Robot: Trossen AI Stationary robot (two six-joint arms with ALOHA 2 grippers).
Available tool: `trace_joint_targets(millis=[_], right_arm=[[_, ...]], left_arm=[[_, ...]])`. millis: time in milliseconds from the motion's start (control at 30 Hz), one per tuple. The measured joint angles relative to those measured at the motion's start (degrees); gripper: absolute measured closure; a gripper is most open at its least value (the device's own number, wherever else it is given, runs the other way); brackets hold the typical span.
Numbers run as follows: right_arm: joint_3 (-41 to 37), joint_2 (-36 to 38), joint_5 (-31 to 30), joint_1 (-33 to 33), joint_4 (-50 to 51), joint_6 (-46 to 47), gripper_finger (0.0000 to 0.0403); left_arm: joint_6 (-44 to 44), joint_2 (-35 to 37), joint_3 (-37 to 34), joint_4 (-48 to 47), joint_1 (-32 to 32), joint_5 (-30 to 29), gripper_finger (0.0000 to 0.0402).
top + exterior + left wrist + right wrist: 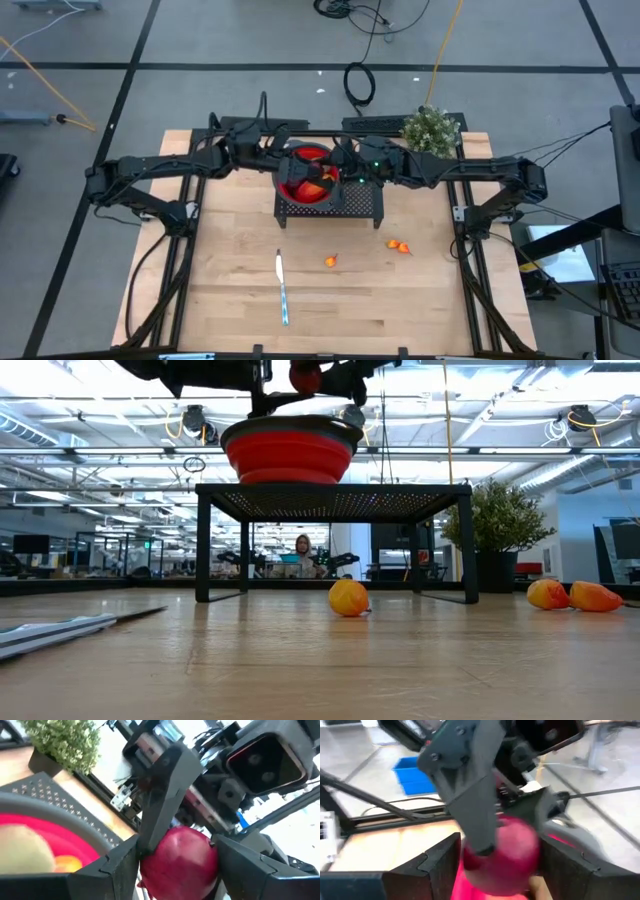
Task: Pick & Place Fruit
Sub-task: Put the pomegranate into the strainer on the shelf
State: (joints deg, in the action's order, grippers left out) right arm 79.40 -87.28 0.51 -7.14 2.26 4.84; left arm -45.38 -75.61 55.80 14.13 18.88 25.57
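Note:
A dark red round fruit [180, 862] [505, 852] [305, 377] is held in the air just above the red bowl [300, 190] [288, 455], which stands on a black perforated stand [345, 203]. Both grippers meet there: my left gripper [177, 875] [298, 165] comes from the table's left and my right gripper [500, 875] [338, 170] from its right. Each is shut on this fruit. Inside the bowl lie a brown-green fruit [22, 852] and orange pieces [67, 864]. Small orange fruits rest on the table [330, 261] [399, 245] [348, 597] [548, 593] [596, 596]. My left gripper pinches the dark red fruit between its two fingers [117, 865], one on each side of it [150, 865]. The fruit is lifted clear above the bowl. My right gripper has the same fruit between its two fingers [442, 865], touching opposite sides [535, 855]. One of its fingers [165, 795] lies against the top of the fruit in the left wrist view. The fruit hangs clear of the bowl.
A silver knife [282, 288] [60, 630] lies on the near part of the wooden table [220, 300]. A potted green plant [430, 128] [500, 520] stands at the far right corner, beside the stand. Black frame rails run along both table sides.

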Motion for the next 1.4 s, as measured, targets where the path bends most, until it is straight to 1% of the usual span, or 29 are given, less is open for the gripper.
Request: trace_joint_targets(millis=[33,367,600,733,867,1133,1233,1333,1400], right_arm=[[0.0,0.1,-0.7,0.0,0.1,-0.3,0.0159],[0.0,0.1,-0.7,-0.8,0.4,-1.1,0.0146],[0.0,0.0,-0.5,-1.4,3.9,-1.1,0.0133],[0.0,0.0,-0.6,-1.5,5.0,-1.1,0.0131],[0.0,0.0,-0.6,-1.5,7.3,-1.1,0.0132],[0.0,1.8,-0.6,-1.5,11.8,-0.3,0.0132],[0.1,2.8,-0.6,-1.5,12.3,0.6,0.0137],[0.0,4.6,-0.7,-1.5,15.0,1.9,0.0148],[0.1,5.2,-0.7,-1.5,14.0,2.0,0.0159]], left_arm=[[-0.2,0.0,-0.1,-0.3,0.2,0.5,0.0162],[0.1,0.0,-0.1,-2.6,1.8,0.8,0.0163],[0.0,0.0,-0.1,-2.5,3.9,2.4,0.0193],[0.1,0.0,-0.1,-2.5,5.0,2.9,0.0197],[0.6,0.0,-0.1,-3.4,6.3,2.9,0.0190],[2.0,0.0,-0.1,-8.3,8.4,2.5,0.0193],[3.1,0.0,0.0,-9.6,8.9,2.5,0.0193],[3.4,0.0,0.0,-10.0,9.2,2.5,0.0193],[3.7,0.0,0.0,-10.0,9.2,2.5,0.0193]])
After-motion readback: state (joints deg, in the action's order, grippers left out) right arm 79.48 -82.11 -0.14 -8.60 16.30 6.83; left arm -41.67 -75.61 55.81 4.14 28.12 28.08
